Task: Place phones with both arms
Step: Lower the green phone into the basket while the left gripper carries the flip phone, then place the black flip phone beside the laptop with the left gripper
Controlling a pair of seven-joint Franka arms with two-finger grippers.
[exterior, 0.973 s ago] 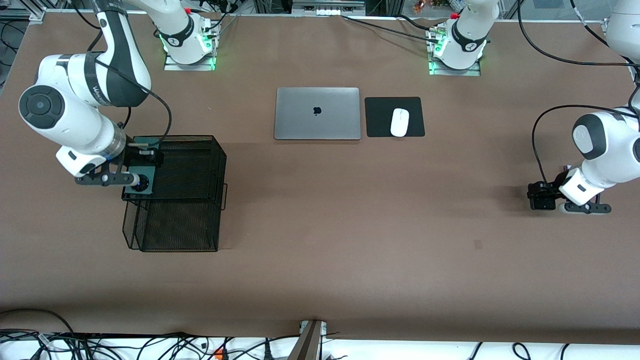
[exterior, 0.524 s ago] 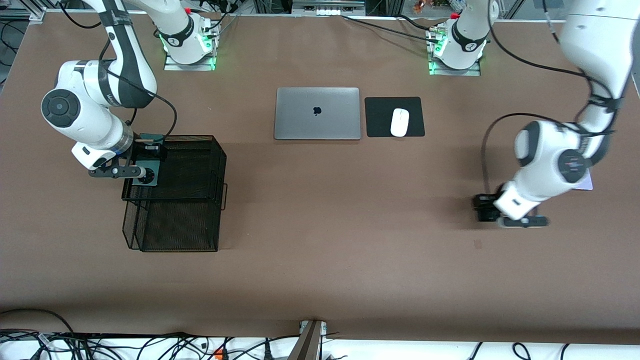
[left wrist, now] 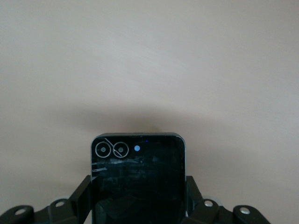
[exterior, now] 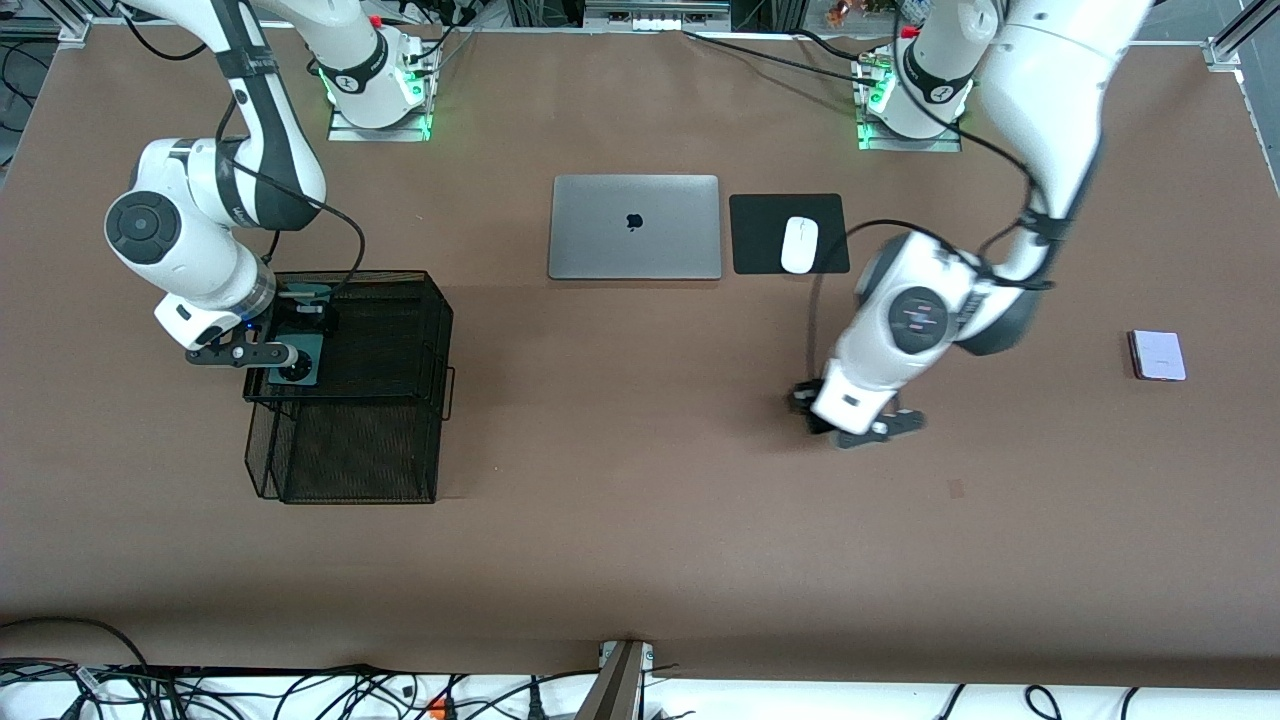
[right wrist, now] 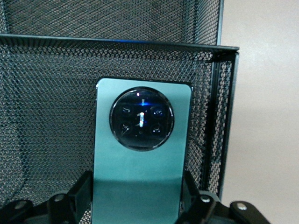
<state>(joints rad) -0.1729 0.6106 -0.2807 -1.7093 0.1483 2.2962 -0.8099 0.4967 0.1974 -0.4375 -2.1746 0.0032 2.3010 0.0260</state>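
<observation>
My right gripper is shut on the long dark-green phone and holds it over the upper tier of the black mesh basket. In the right wrist view the green phone, with its round black camera ring, lies between the fingers above the mesh. My left gripper is shut on the small black phone, low over bare table near the middle; in the front view that phone is mostly hidden under the wrist. The pale lilac-white phone lies flat at the left arm's end.
A closed silver laptop and a white mouse on a black pad sit between the two bases. The basket's lower tier juts toward the front camera. Cables hang along the table's near edge.
My left arm has swung from the left arm's end toward the middle with the black phone, uncovering the lilac-white phone. My right gripper has shifted slightly with the green phone over the basket.
</observation>
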